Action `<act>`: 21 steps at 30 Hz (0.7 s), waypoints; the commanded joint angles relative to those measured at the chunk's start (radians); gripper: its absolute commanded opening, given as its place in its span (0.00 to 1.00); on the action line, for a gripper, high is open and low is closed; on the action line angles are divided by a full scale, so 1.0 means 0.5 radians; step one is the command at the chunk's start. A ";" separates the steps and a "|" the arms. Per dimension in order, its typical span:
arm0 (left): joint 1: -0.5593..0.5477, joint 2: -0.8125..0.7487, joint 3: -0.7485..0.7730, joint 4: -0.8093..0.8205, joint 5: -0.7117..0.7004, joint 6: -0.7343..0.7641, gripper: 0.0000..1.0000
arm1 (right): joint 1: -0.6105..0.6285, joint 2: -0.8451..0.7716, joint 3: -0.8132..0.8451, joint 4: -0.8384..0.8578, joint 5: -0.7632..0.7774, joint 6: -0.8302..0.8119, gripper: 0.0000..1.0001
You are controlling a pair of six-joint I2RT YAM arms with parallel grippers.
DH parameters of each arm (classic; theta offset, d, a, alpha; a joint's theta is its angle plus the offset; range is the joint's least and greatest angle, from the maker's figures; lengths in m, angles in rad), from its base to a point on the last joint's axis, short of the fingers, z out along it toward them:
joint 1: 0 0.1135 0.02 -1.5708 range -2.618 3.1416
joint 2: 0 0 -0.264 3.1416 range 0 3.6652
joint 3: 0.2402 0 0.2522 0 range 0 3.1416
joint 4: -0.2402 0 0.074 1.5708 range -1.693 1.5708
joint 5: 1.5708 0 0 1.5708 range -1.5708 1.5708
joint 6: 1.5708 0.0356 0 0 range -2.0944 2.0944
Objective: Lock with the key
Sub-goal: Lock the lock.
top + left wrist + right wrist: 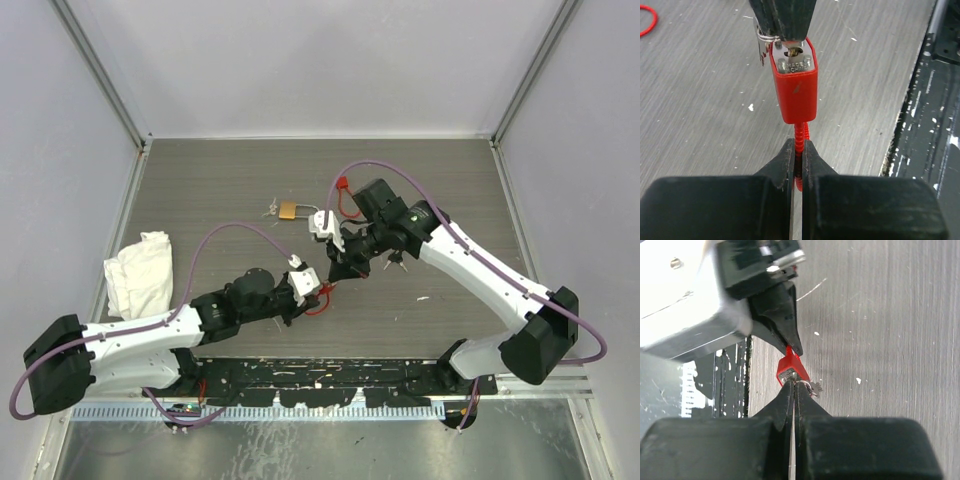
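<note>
Left tool [799, 150]: fingers together, clamped on the ribbed red cable [799, 131] just below the red lock [797, 90]. The key [763, 45] is at the lock's silver keyhole face, pinched in the right tool [794, 386], whose dark fingers are closed on it. The head is hidden; only a thin wire ring and a spare silver blade show beside them. The lock body is a smooth, rounded plastic block over the grey wood-grain table [700, 100].

Step in hand, as judged: key seated, not yet turned. The next move calls for the right tool to open and let go of the key while the left holds on — the cable looks flexible and may twist.

A brass padlock [288, 210] and a crumpled white cloth [140, 272] lie well apart.
</note>
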 commanded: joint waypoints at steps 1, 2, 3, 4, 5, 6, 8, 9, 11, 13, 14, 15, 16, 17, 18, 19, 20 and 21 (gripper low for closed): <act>0.029 -0.059 0.085 0.062 0.264 0.019 0.00 | 0.009 -0.109 0.101 -0.231 -0.248 -0.602 0.01; 0.042 -0.052 0.087 0.060 0.309 0.002 0.00 | 0.010 -0.120 0.099 -0.269 -0.290 -0.695 0.01; 0.057 -0.045 0.088 0.063 0.385 -0.018 0.00 | 0.010 -0.136 0.095 -0.328 -0.331 -0.814 0.01; 0.074 -0.036 0.089 0.070 0.436 -0.040 0.00 | 0.008 -0.154 0.083 -0.356 -0.354 -0.912 0.01; 0.092 -0.026 0.091 0.078 0.500 -0.065 0.00 | 0.011 -0.175 0.063 -0.362 -0.362 -0.982 0.01; 0.108 -0.016 0.092 0.090 0.569 -0.086 0.00 | 0.009 -0.197 0.035 -0.379 -0.371 -1.065 0.01; 0.126 0.005 0.112 0.093 0.686 -0.117 0.00 | 0.010 -0.234 -0.009 -0.400 -0.376 -1.238 0.02; 0.131 0.018 0.125 0.080 0.726 -0.122 0.00 | 0.010 -0.243 -0.021 -0.396 -0.367 -1.258 0.04; 0.132 0.044 0.151 0.031 0.772 -0.126 0.00 | 0.010 -0.255 -0.017 -0.385 -0.348 -1.241 0.18; 0.131 0.059 0.169 -0.010 0.762 -0.121 0.00 | 0.002 -0.261 0.020 -0.338 -0.301 -1.058 0.32; 0.132 0.060 0.170 -0.024 0.747 -0.116 0.00 | -0.026 -0.269 0.047 -0.335 -0.299 -0.996 0.36; 0.130 0.060 0.171 -0.035 0.728 -0.117 0.00 | -0.068 -0.286 0.066 -0.333 -0.337 -0.946 0.41; 0.130 0.057 0.171 -0.038 0.714 -0.122 0.00 | -0.123 -0.311 0.077 -0.334 -0.404 -0.917 0.44; 0.131 0.054 0.169 -0.036 0.711 -0.127 0.00 | -0.197 -0.339 0.074 -0.335 -0.484 -0.908 0.47; 0.132 0.052 0.168 -0.033 0.709 -0.132 0.00 | -0.259 -0.372 0.058 -0.332 -0.554 -0.906 0.51; 0.131 0.049 0.167 -0.030 0.705 -0.138 0.00 | -0.287 -0.402 0.031 -0.312 -0.582 -0.890 0.53; 0.132 0.047 0.170 -0.027 0.707 -0.141 0.00 | -0.291 -0.431 -0.013 -0.269 -0.579 -0.854 0.55; 0.132 0.051 0.175 -0.026 0.710 -0.144 0.00 | -0.293 -0.455 -0.066 -0.241 -0.590 -0.841 0.56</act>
